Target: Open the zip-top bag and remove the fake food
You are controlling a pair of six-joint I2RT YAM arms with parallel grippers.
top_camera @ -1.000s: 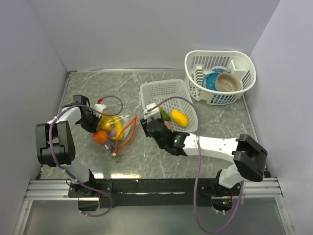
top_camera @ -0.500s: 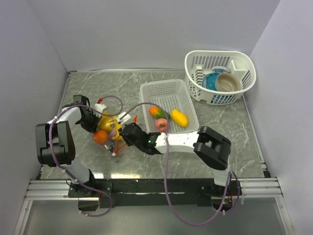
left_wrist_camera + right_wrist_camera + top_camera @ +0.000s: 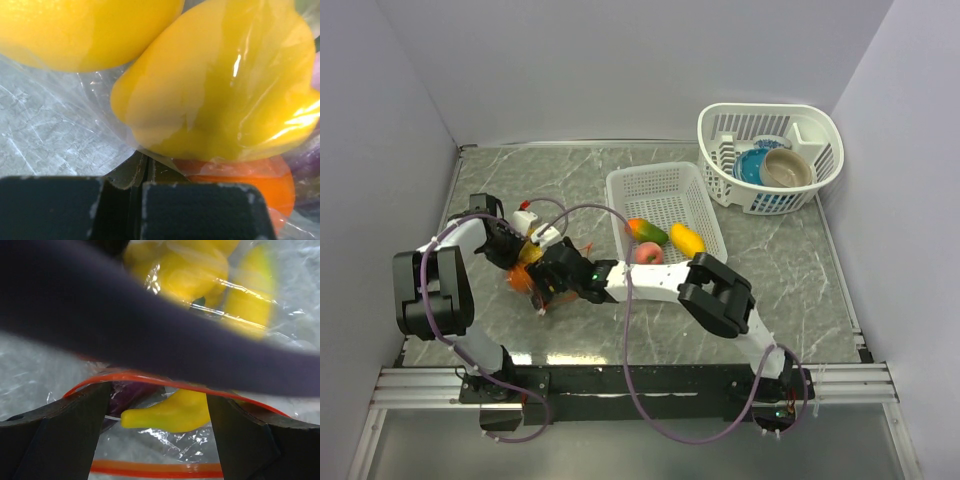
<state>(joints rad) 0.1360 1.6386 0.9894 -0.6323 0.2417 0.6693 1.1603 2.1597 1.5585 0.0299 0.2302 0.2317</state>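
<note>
While the left gripper (image 3: 142, 172) pinches the zip-top bag (image 3: 65, 125) on the table (image 3: 550, 170), the right gripper (image 3: 159, 410) gapes wide astride its zip strip (image 3: 125, 376), a yellow fake food (image 3: 172, 414) between the fingers. One second earlier it hung over the white basket (image 3: 655, 185).

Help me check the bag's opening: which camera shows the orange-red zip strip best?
The right wrist view: the zip strip arcs between the fingers of the open right gripper. From the top, the right arm hides nearly all of it. The left wrist shows only clear bag plastic over fake food, no strip.
</note>
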